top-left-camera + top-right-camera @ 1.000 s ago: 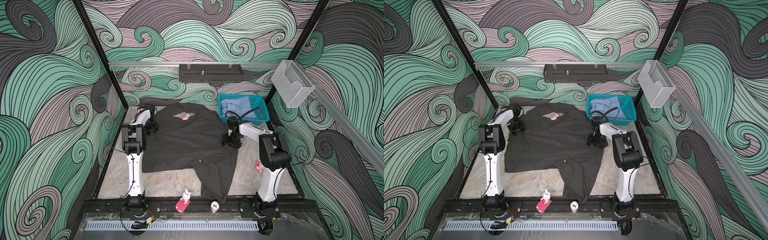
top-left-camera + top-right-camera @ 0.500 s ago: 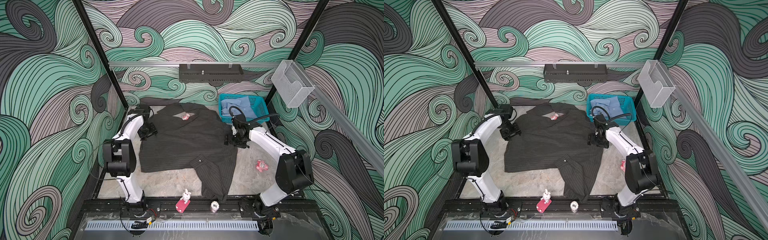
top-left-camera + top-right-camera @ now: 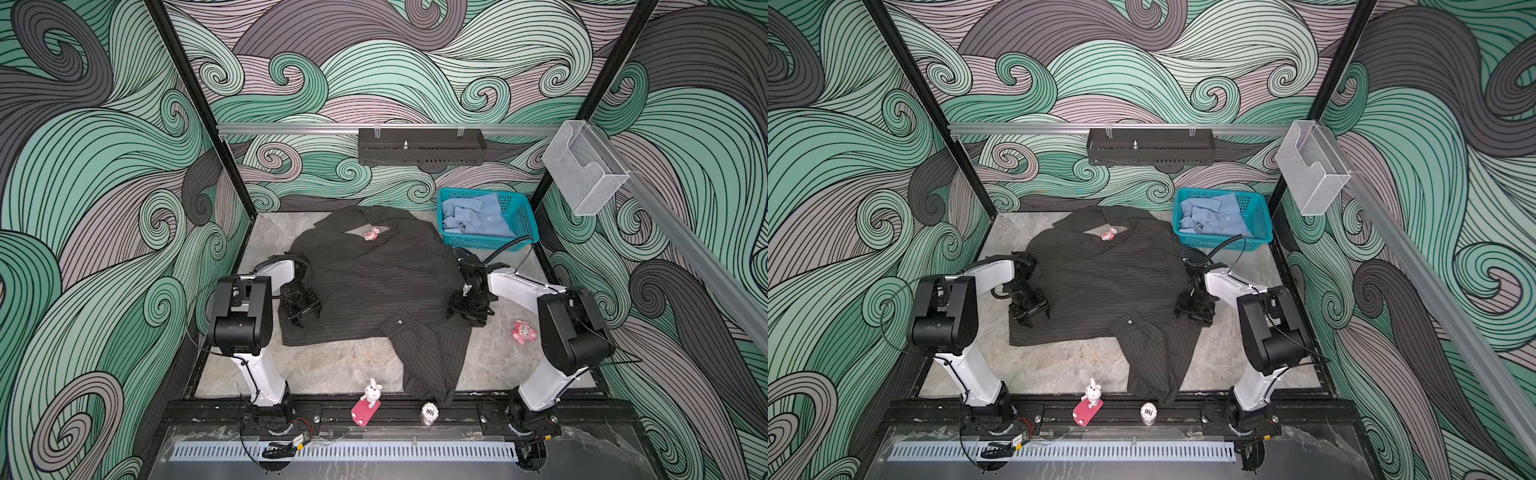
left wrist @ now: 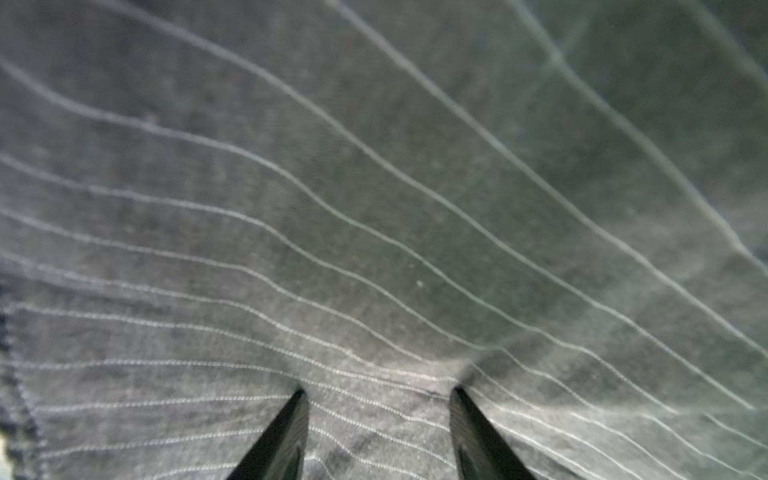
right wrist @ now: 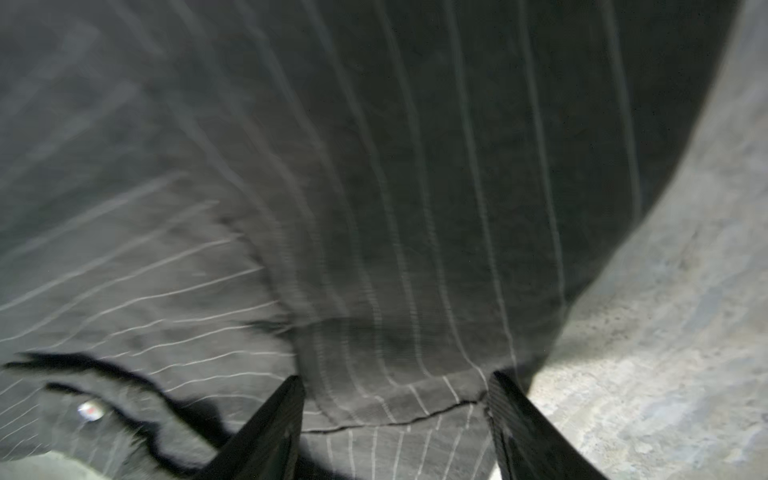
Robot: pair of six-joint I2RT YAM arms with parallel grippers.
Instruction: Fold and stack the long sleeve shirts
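A dark charcoal pinstriped shirt (image 3: 374, 282) (image 3: 1100, 282) lies spread flat mid-table, collar end to the right, with a small pink-red toy in the gap between sleeve and body at the back. One sleeve (image 3: 432, 361) is folded across and runs down to the front edge. My left gripper (image 3: 306, 318) (image 3: 1034, 318) stands open on the shirt's left side, tips pressed on flat cloth (image 4: 374, 208) in the left wrist view (image 4: 379, 392). Over the right side my right gripper (image 3: 465, 318) (image 3: 1194, 316) (image 5: 395, 377) is open, straddling a folded hem. The light blue shirt (image 3: 473, 216) (image 3: 1214, 214) lies crumpled in the basket.
The teal mesh basket (image 3: 519, 224) stands at the back right corner. A pink toy (image 3: 521, 332) lies on the table beside the right arm. A rabbit figure (image 3: 368, 399) and a round timer (image 3: 430, 413) sit on the front rail. A black shelf (image 3: 419, 147) hangs on the back wall.
Both grippers have slid toward the front along the dark shirt's left and right edges, from farther back to about the middle. The shirt itself has hardly shifted.
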